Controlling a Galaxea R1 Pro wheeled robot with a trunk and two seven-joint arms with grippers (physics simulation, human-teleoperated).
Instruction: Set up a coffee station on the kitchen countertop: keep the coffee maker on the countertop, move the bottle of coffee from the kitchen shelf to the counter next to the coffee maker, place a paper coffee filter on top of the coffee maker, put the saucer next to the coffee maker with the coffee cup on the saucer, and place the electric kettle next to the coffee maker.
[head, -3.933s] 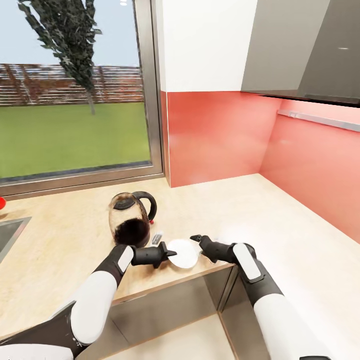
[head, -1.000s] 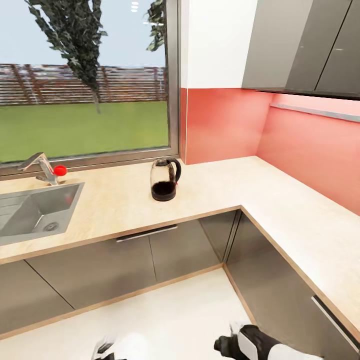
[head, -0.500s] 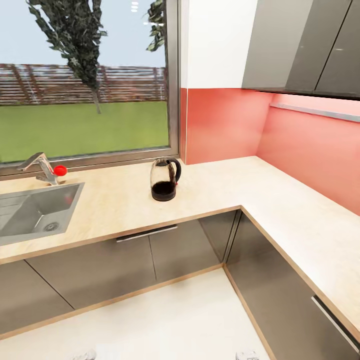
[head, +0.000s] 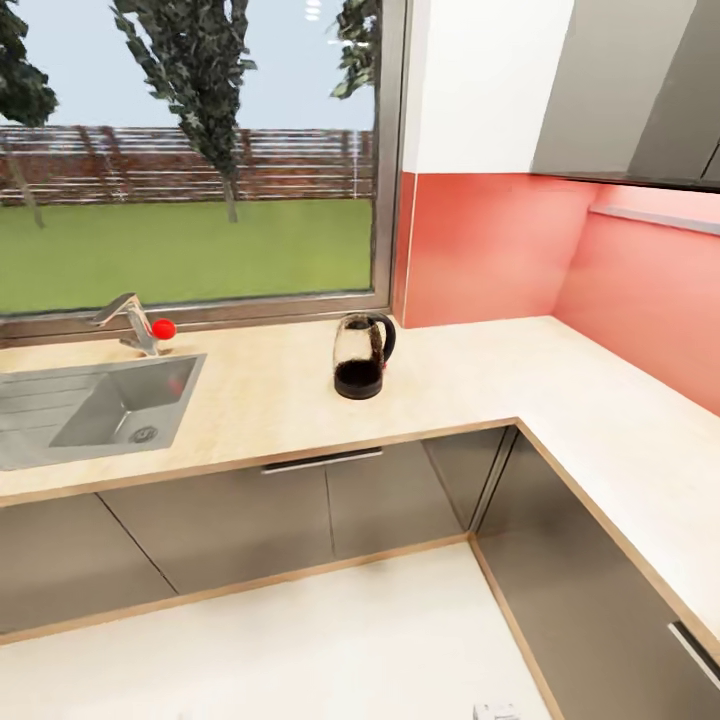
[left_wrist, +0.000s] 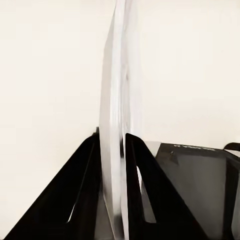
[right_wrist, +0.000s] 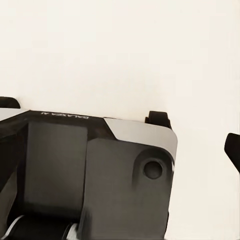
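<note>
Left gripper (left_wrist: 114, 150) pinched on the saucer (left_wrist: 119, 100), held edge-on between the two black fingers (left_wrist: 82, 185), thin white rim running straight up out of the jaws. Pale floor (left_wrist: 45, 75) behind it, grey robot base (left_wrist: 192, 190) just beside. Right gripper: only black finger tips (right_wrist: 159, 118) in the right wrist view, spread well apart, nothing between them, above a grey base panel (right_wrist: 100, 170) and the same pale floor.

Head view: white floor nearest, then glossy grey cabinet fronts (head: 250, 520) in an L. Countertop (head: 270, 410) on top, running along the window and turning down the right side. Electric kettle (head: 362, 357) upright on the countertop, near the inner corner, handle toward the red backsplash (head: 480, 245). Steel sink (head: 90, 405) well apart on the left, tap with red knob (head: 163, 328) behind it. Window (head: 190, 160) farthest, lawn and fence outside.
</note>
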